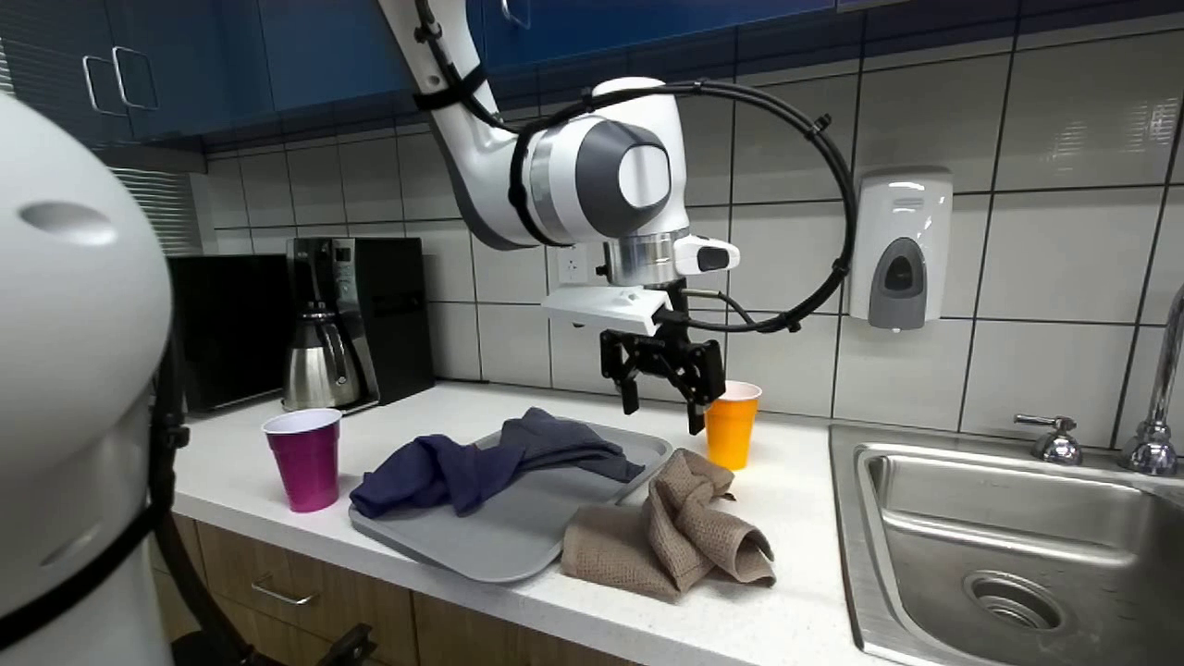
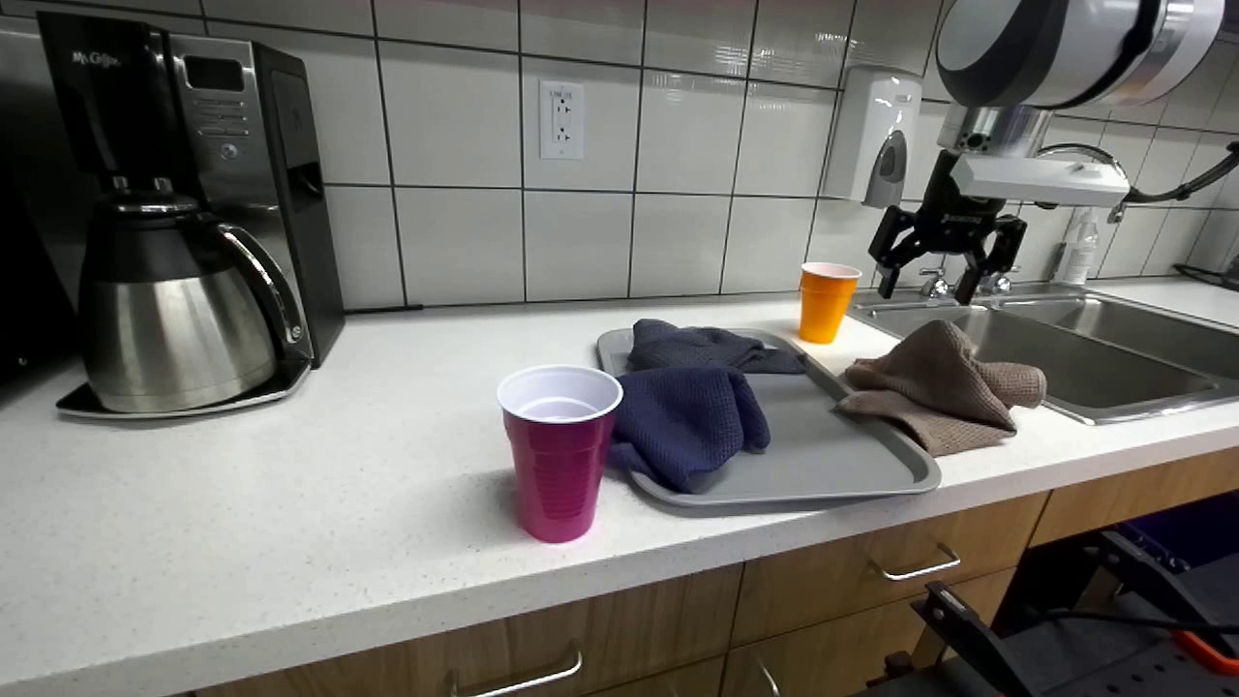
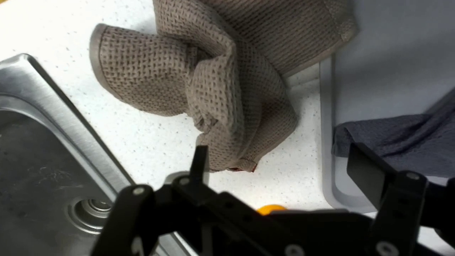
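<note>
My gripper (image 1: 663,416) is open and holds nothing; it hangs above the counter with its fingers pointing down. It also shows in an exterior view (image 2: 925,290) and in the wrist view (image 3: 279,156). A crumpled brown waffle towel (image 1: 615,546) lies on the counter beside the tray, below the gripper; it fills the middle of the wrist view (image 3: 220,85). An orange cup (image 1: 731,439) stands upright near the wall; in the wrist view only a sliver of it (image 3: 271,209) shows. A grey tray (image 1: 518,541) bears a navy cloth (image 1: 439,472) and a dark grey cloth (image 1: 564,444).
A magenta cup (image 2: 559,474) stands upright left of the tray. A coffee maker with a steel carafe (image 2: 179,329) is at the far left. The steel sink (image 1: 999,536) with a faucet (image 1: 1152,444) is at the right. A soap dispenser (image 1: 902,250) hangs on the tiled wall.
</note>
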Controlling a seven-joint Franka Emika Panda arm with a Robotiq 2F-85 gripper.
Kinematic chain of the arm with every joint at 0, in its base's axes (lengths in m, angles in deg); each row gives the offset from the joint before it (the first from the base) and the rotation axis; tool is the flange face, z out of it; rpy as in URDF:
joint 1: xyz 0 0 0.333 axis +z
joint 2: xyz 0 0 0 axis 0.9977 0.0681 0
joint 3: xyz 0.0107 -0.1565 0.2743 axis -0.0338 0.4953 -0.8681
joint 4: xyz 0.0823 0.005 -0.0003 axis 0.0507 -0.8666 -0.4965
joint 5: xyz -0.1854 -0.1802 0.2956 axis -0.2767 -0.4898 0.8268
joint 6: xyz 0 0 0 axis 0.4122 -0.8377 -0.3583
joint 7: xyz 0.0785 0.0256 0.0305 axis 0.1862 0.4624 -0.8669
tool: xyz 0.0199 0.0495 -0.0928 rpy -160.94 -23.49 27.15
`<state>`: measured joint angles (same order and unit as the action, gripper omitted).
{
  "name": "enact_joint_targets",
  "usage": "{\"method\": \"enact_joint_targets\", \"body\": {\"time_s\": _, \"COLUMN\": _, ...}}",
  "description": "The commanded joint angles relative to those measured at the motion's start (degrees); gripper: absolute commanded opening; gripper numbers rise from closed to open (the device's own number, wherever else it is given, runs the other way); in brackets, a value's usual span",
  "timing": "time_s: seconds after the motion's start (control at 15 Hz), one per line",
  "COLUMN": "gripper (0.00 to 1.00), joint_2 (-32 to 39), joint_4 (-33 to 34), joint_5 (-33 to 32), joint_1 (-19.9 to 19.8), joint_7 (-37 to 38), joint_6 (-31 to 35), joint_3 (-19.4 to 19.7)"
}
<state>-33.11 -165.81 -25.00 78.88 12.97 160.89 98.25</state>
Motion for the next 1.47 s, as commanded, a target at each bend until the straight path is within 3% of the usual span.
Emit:
{"method": "enact_joint_targets", "body": {"time_s": 0.0, "gripper": 1.00, "joint_2": -1.87, "joint_4": 0.22, "joint_5": 1.02, "joint_1": 1.00, "joint_7": 0.30, "joint_6": -1.01, "joint_3": -1.84}}
{"method": "enact_joint_targets", "body": {"time_s": 1.4, "gripper": 1.00, "joint_2": -4.48, "joint_4": -0.19, "joint_5": 1.35, "joint_1": 10.27, "joint_7": 5.85, "joint_6": -2.61, "joint_3": -12.34}}
